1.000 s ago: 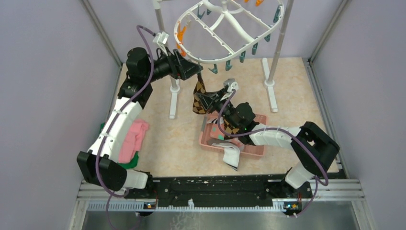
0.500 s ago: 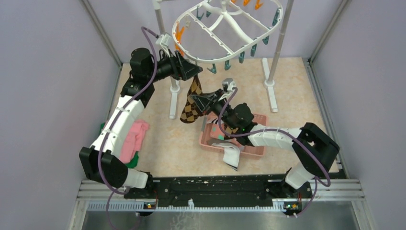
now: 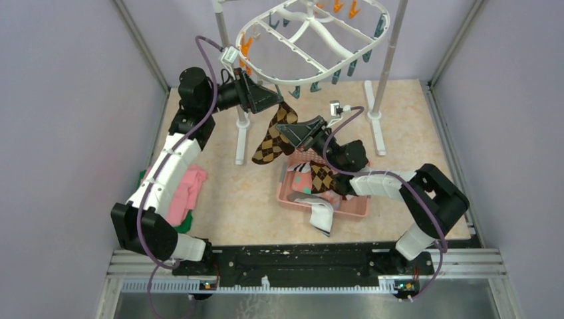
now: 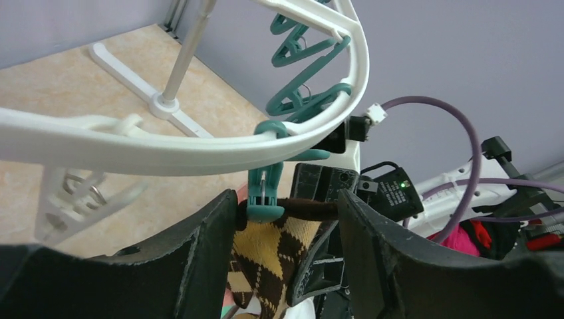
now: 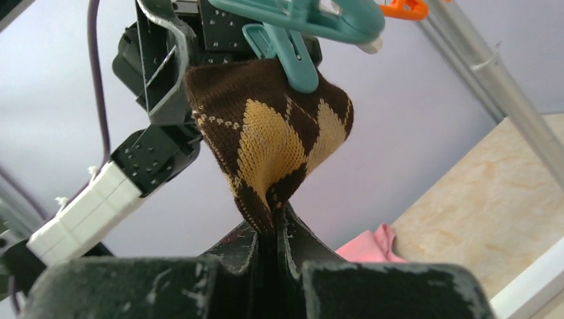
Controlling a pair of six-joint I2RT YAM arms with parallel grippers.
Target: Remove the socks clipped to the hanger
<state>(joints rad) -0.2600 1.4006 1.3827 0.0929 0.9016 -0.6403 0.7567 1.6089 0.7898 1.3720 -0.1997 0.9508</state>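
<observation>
The soft, light argyle sock (image 5: pixel 279 143), hung by one edge from a teal clip (image 4: pixel 266 193) on the hanger (image 4: pixel 199 149), is pinched just below in the closed right gripper (image 5: pixel 274 229), while the clip is straddled by the parted left gripper (image 4: pixel 286 216), and a hold close under the clip is judged best.

Sock (image 3: pixel 269 141) hangs under the hanger (image 3: pixel 312 78) (basket (image 3: pixel 352 209) to its right).
</observation>
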